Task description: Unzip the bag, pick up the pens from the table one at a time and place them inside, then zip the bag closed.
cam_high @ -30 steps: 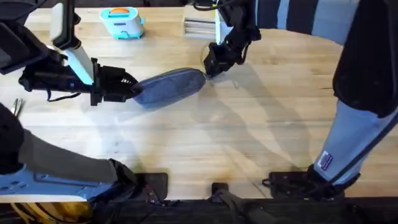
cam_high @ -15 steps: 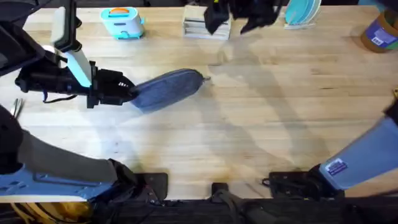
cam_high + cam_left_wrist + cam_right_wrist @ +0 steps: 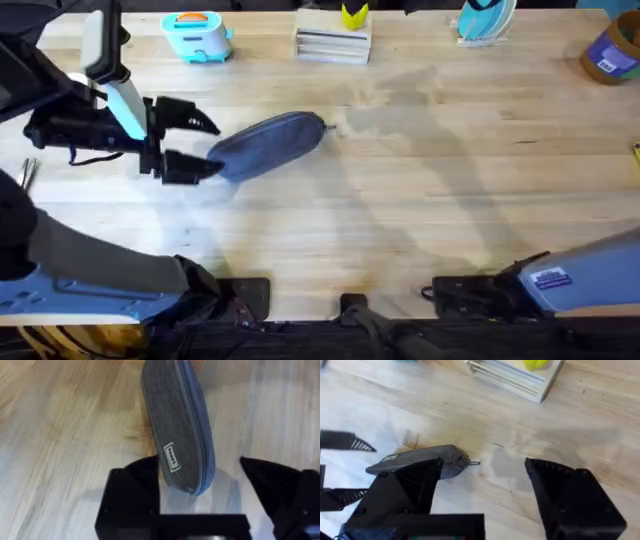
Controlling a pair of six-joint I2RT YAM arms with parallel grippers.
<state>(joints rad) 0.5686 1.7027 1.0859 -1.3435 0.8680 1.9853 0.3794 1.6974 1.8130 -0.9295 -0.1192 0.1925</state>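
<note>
The blue-grey bag (image 3: pixel 270 143) lies slantwise on the table (image 3: pixel 420 200), left of the middle, with its zipper running lengthwise and looking closed (image 3: pixel 192 415). My left gripper (image 3: pixel 197 145) is open, one finger on each side of the bag's left end, neither clearly touching it. In the left wrist view the same end (image 3: pixel 182 455) sits between the spread fingers. My right gripper (image 3: pixel 485 467) is open and raised above the table, with the bag (image 3: pixel 420 460) and its small zipper pull (image 3: pixel 473 463) below it. The pens are out of view.
Along the far edge stand a teal toy toaster (image 3: pixel 197 35), a slatted wooden rack (image 3: pixel 333 42) with a yellow item, a teal dish (image 3: pixel 482 20) and a blue tub (image 3: pixel 612 50). Thin items (image 3: pixel 28 172) lie at the left edge.
My left gripper, shut on the bag's left end before, has opened. My right gripper left the bag's right end, rose toward the far side and passed out of the overhead view.
</note>
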